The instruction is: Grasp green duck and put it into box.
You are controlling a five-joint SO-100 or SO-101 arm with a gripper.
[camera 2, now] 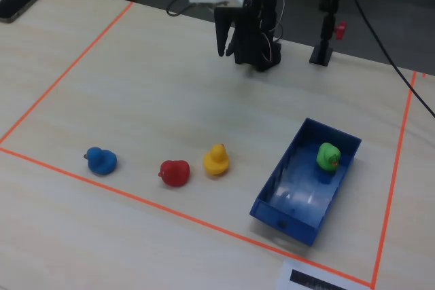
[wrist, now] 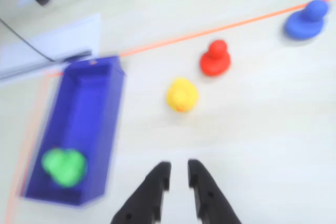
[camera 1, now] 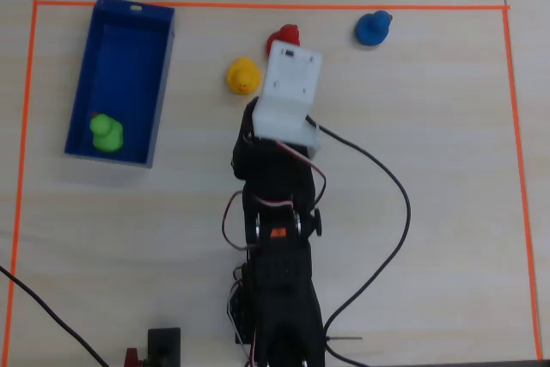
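The green duck [camera 1: 106,133] lies inside the dark blue box [camera 1: 125,62], at the end nearer the arm's side; it also shows in the wrist view [wrist: 64,167] and the fixed view [camera 2: 329,156]. The box [wrist: 88,106] [camera 2: 298,191] stands by the orange tape corner. My gripper [wrist: 178,169] hangs above bare table, to the right of the box in the wrist view and well clear of it. Its black fingers [wrist: 156,178] stand slightly apart with nothing between them. In the fixed view the gripper [camera 2: 228,49] is raised near the arm's base. In the overhead view the white wrist housing [camera 1: 290,92] covers the fingers.
A yellow duck [camera 1: 243,76], a red duck [camera 1: 282,38] and a blue duck [camera 1: 373,28] stand in a row along the far tape line [camera 1: 344,7]. A black cable [camera 1: 397,212] curls right of the arm. A phone [camera 2: 20,1] lies outside the tape.
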